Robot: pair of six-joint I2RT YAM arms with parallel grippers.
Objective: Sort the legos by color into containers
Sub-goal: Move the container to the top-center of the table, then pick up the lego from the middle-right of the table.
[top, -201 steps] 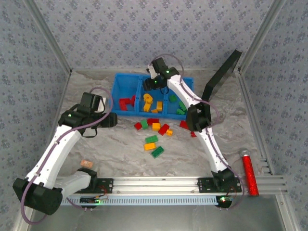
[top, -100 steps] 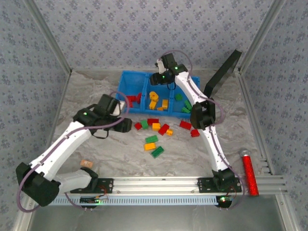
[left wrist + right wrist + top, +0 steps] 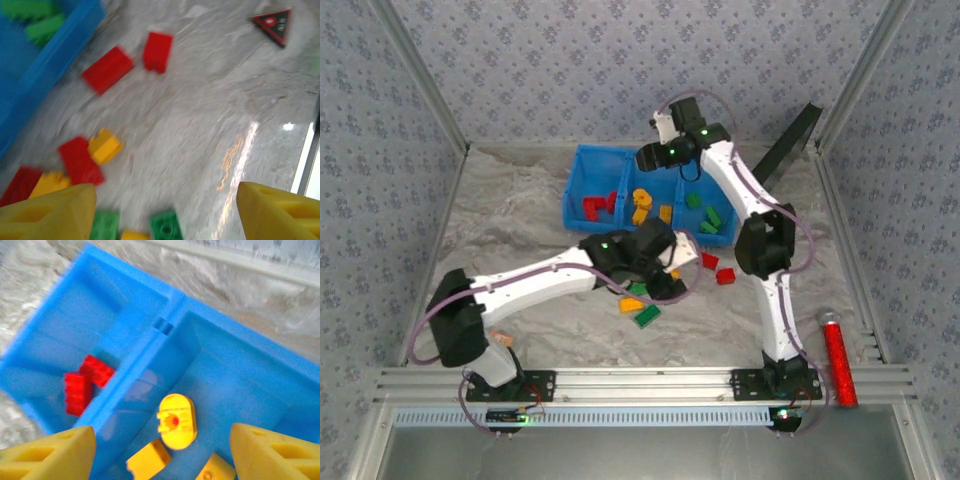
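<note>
The left end effector point(image 3: 165, 200) hangs with its fingers spread and nothing between them, over the loose legos point(image 3: 646, 317) on the tabletop point(image 3: 200, 115). A green brick point(image 3: 166, 226) lies in line with the gap, a red brick point(image 3: 80, 160) touching a yellow brick point(image 3: 104, 146) lies toward its left finger, and two more red bricks point(image 3: 107, 69) lie further ahead, beside the blue bin point(image 3: 578, 195). The right end effector point(image 3: 162, 432) is likewise spread and empty above the bin's middle compartment, where yellow pieces point(image 3: 176, 420) lie; red pieces point(image 3: 82, 385) lie off its left finger. The risk I see is crowding: closing fingers could catch two colours at once or flick a neighbour away. The left arm also reaches in close to the right arm, so they could collide
</note>
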